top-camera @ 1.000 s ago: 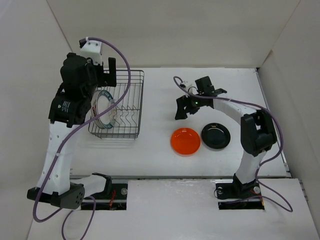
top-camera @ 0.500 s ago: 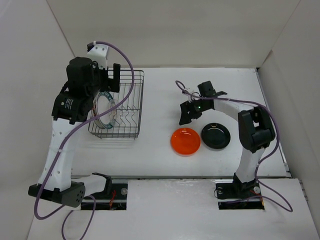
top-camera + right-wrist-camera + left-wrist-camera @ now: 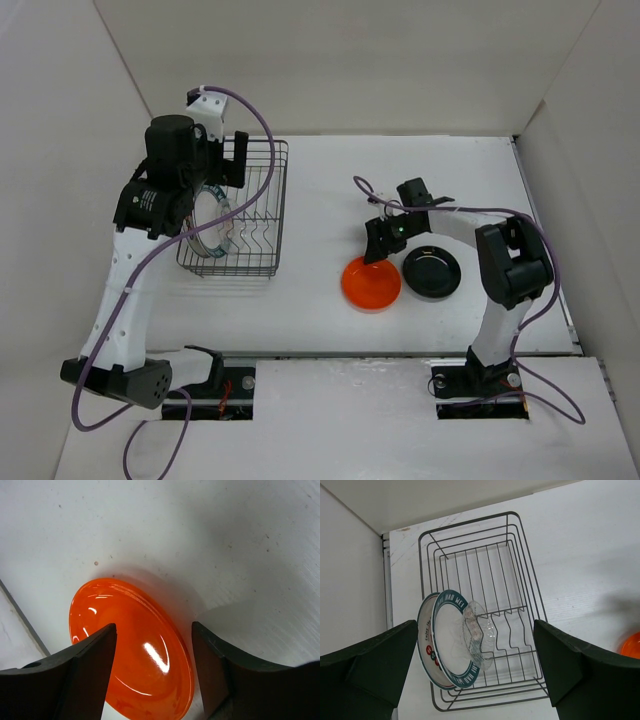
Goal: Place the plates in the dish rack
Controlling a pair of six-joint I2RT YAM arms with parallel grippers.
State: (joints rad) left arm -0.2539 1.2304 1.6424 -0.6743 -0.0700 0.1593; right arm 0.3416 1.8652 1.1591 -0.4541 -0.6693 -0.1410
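Standing on edge, side by side at one end of the dish rack (image 3: 527, 580): white plate with red characters (image 3: 423, 635), green-rimmed plate (image 3: 447, 640) and clear plate (image 3: 479, 635). Hanging above them with jaws spread wide and gripping nothing: the left gripper (image 3: 475, 625). Lying flat on the table (image 3: 320, 180), well apart from the rack: orange plate (image 3: 371, 283) and black plate (image 3: 432, 271) just beside it, with the right gripper (image 3: 154, 626) hovering over the orange one, fingers parted and holding nothing.

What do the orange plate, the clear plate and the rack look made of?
Orange plate: opaque and glossy with sharp highlights; glazed ceramic or hard plastic, cannot tell which.
Clear plate: see-through with bright glints; glass or clear plastic.
Rack: thin dark wire, likely coated metal.
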